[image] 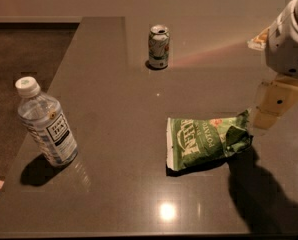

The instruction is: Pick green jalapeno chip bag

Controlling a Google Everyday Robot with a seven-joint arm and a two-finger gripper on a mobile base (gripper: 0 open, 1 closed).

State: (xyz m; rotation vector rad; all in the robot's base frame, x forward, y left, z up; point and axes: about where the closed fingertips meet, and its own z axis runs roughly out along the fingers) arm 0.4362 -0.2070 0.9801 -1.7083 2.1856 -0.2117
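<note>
- currently the crinkled green foil chip bag (206, 141), with its white lettering and small orange-red patch, lies flat on the dark glossy tabletop (114, 149). it sits right of the middle, its long side running left to right and its right end puckered upward.
- the robot's pale two-finger gripper (267, 115) hangs just above and beside that puckered right end, near it but seemingly not touching. it is fully open.
- the step in hand looks like the last approach before the grasp, and the bag is not yet lifted.
- to do it well, the gripper would best come down over the raised, crumpled end, where the foil offers a fold to pinch. on the flat printed face it would likely slide.
- a gentle close and a straight lift seem wise, since slick foil can squirm out.
- the green-and-white drink can (159, 46) stands upright well apart at the far side, and the clear plastic water bottle (46, 124) with a white cap stands well apart at the left. neither should hinder the pick.
- the can's top looks opened, its contents hidden. the bottle is capped and seems to hold clear water, though the level is unclear. the bag looks closed and rather flat.
</note>
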